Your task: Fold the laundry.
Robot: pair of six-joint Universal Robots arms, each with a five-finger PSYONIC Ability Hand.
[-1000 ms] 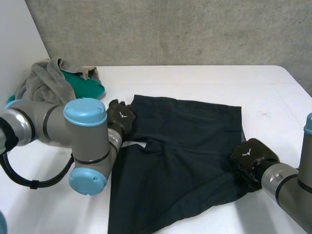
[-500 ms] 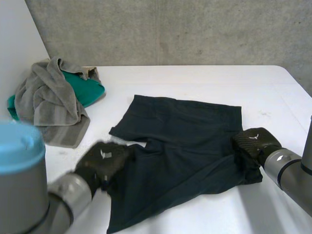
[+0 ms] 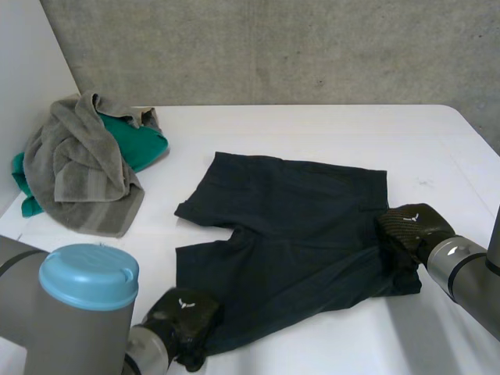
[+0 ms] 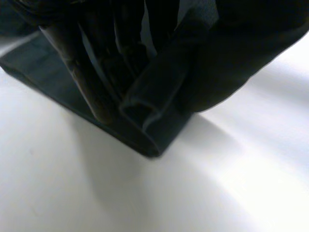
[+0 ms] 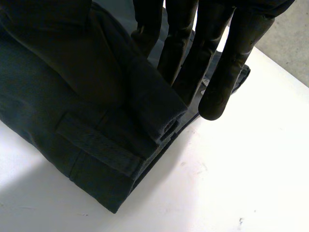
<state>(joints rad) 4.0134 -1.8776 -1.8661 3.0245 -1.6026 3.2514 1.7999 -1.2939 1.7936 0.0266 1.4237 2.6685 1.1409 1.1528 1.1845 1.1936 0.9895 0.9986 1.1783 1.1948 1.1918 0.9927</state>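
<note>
Dark shorts [image 3: 289,234] lie spread on the white counter [image 3: 312,129], about mid-way across, waistband towards the right and legs towards the left; cloth mostly flat, slight rumpling along the right edge.

Left hand [image 3: 183,316] is at the near-left corner of the shorts, at a leg hem; in the left wrist view its fingers [image 4: 82,72] are clamped on a rolled fold of the hem [image 4: 140,130], corner lifted slightly off the counter.

Right hand [image 3: 410,226] is at the right edge of the shorts, at the waistband, by its near corner; in the right wrist view its straight fingers [image 5: 231,58] pinch a doubled-over waistband fold [image 5: 154,111] against the thumb, fingertips just past the cloth edge, above bare counter [image 5: 231,183].

Far-left corner of the counter: a crumpled grey towel [image 3: 74,168] heaped over a green cloth [image 3: 137,141], well apart from the shorts.
</note>
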